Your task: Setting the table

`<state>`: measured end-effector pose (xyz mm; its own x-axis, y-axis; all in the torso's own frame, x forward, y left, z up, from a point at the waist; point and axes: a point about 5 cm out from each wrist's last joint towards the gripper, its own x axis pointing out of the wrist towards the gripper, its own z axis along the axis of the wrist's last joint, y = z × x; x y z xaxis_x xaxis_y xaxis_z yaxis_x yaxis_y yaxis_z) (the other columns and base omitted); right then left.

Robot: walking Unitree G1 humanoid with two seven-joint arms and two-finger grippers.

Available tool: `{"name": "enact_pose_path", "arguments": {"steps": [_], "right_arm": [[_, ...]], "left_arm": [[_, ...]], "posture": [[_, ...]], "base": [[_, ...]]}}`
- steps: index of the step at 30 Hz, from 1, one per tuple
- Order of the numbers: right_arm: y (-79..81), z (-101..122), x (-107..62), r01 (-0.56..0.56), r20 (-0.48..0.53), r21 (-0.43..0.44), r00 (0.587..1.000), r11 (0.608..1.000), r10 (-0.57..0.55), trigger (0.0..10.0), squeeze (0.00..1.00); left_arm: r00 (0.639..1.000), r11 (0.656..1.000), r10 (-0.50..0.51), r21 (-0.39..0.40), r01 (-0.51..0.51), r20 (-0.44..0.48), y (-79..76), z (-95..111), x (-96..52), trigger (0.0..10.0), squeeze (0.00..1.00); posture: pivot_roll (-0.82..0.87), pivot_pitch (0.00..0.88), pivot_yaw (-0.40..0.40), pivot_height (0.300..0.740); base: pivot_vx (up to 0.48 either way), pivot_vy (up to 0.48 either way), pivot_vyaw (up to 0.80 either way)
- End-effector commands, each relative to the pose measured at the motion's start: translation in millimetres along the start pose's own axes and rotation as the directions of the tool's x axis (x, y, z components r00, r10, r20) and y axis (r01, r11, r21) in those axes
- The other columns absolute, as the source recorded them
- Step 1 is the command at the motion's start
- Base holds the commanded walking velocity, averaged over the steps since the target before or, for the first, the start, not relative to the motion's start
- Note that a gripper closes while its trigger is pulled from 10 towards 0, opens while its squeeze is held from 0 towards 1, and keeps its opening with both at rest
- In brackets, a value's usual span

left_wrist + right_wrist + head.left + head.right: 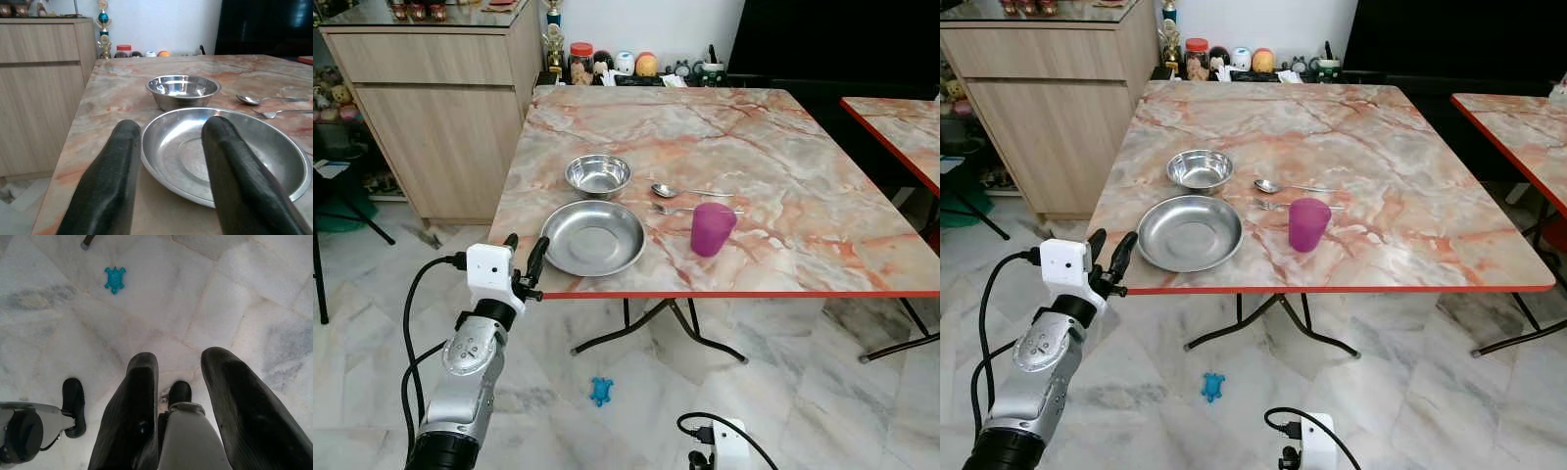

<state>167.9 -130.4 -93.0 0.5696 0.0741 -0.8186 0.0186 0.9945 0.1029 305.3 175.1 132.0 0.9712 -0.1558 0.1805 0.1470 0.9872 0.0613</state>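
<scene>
Bowl [598,175] behind plate [593,238]; cup [713,229] right.

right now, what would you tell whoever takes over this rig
Left gripper: open, empty, raised at the table's near edge, aimed at the steel plate.
Right gripper: open, empty, hanging idle and pointing at the floor.
On the marble table: small steel bowl behind the plate, spoon and fork to their right, purple cup in front of the fork.
Done: dishes are on the table.
Left: probably arranging the setting, starting with the plate.
</scene>
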Motion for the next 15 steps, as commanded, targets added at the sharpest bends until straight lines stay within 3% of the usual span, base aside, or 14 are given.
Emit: {"name": "enact_pose_path", "arguments": {"steps": [1,8,12,13,15], "right_arm": [[5.0,-2.5,-0.4,-0.003,0.001,-0.013,1.0,1.0,0.003,10.0,0.0],[5.9,-15.3,-3.8,0.005,-0.011,-0.008,1.0,1.0,-0.005,10.0,0.0],[1.0,-3.1,-1.1,0.013,0.011,-0.007,1.0,1.0,-0.013,10.0,0.0],[-2.0,3.5,0.2,0.017,0.023,-0.005,1.0,1.0,-0.017,10.0,0.0],[-2.5,8.2,1.1,0.021,0.032,0.0,0.999,1.0,-0.021,10.0,0.0]], "left_arm": [[1.0,1.0,0.001,0.008,-0.001,-0.007,-0.6,3.2,1.7,10.0,1.0],[1.0,1.0,0.019,-0.004,-0.019,-0.012,3.1,6.1,1.9,10.0,1.0],[0.999,0.999,0.046,-0.002,-0.046,-0.027,7.1,4.5,1.3,10.0,0.95],[0.999,0.999,0.047,-0.001,-0.047,-0.029,6.9,4.1,1.1,10.0,0.0],[0.998,0.999,0.049,-0.005,-0.049,-0.029,6.8,4.1,1.1,10.0,0.0]], "posture": [[0.15,0.0,-0.063,0.74],[0.15,0.0,-0.061,0.74],[0.15,0.0,-0.063,0.74],[0.15,0.0,-0.063,0.74],[0.15,0.0,-0.063,0.74]], "base": [[0.0,0.0,0.0],[0.0,0.0,0.0],[0.0,0.0,0.0],[0.0,0.0,0.0],[0.0,0.0,0.0]]}}
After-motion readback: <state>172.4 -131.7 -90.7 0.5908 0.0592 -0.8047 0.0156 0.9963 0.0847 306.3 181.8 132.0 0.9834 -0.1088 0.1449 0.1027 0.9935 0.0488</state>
